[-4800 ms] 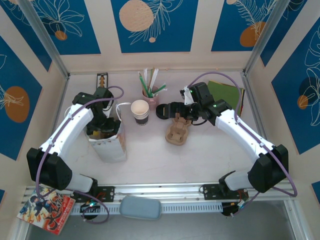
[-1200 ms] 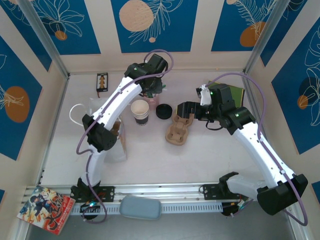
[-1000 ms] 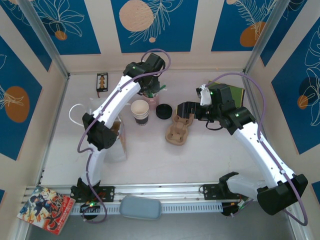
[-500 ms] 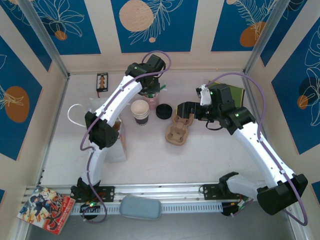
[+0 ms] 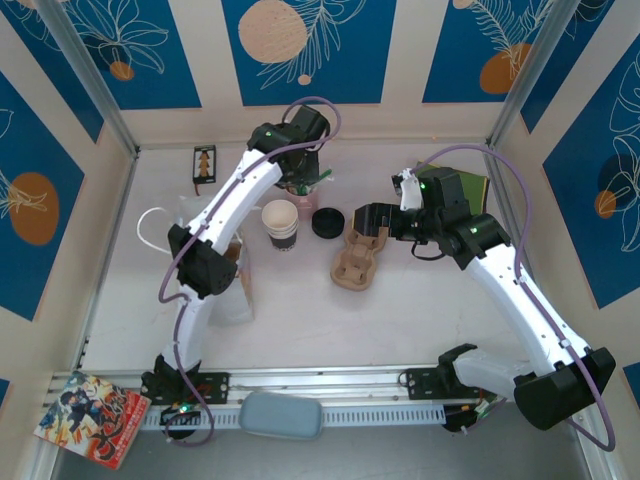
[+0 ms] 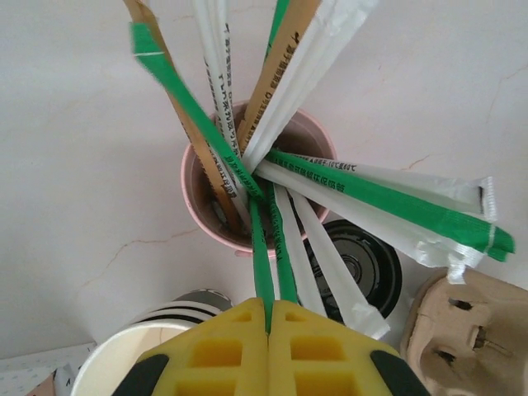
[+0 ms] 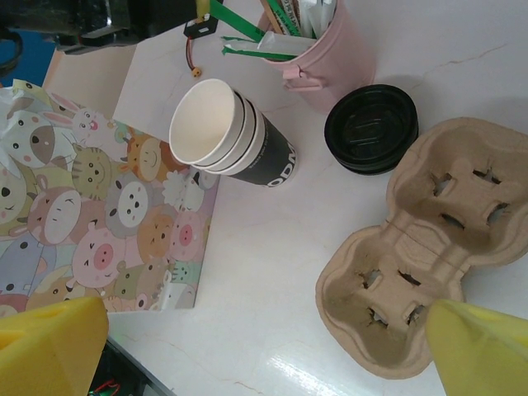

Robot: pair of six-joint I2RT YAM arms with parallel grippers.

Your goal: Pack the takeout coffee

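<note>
Straw (image 6: 261,247), green-wrapped, is clamped in the left claw (image 6: 268,307) above the pink cup (image 6: 195,198). The right claw (image 7: 264,326) hangs spread wide by the carrier (image 7: 429,206); where the coffee is, I cannot tell

Top camera: high at near edge, looking down over whole worktop (image 5: 400,310). Left wrist: close above pink straw cup (image 6: 216,233). Right wrist: farther, oblique; shares cup, black lid (image 7: 371,128).

Top view: L hand (image 6: 269,318) hides most of straws; wrist cam crops straws (image 6: 371,202).
</note>
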